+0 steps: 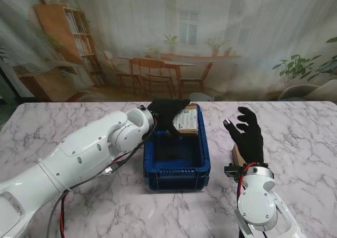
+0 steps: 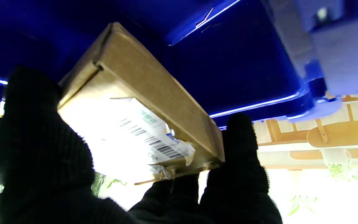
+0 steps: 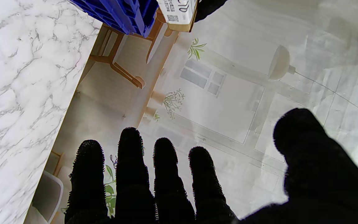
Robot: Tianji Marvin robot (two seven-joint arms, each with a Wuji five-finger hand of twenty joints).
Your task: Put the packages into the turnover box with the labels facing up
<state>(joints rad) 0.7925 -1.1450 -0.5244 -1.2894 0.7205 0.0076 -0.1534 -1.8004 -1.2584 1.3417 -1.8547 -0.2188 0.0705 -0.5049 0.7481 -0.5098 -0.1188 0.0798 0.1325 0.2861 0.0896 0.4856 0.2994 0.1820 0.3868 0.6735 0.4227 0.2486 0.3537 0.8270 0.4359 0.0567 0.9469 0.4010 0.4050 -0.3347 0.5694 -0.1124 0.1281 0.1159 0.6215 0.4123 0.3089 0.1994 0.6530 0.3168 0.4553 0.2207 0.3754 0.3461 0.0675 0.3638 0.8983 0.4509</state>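
On the marble table you see the left hand gripping the labelled cardboard package over the blue turnover box's far edge, while the right hand hovers spread and empty beside it.

A printed backdrop of a sunlit room with bookshelf, dining table, chairs and window

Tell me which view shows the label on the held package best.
The left wrist view: the label is large in the frame, barcode readable, on the package gripped by the left hand. The stand view shows the label small and angled over the turnover box. The right wrist view catches only a corner.
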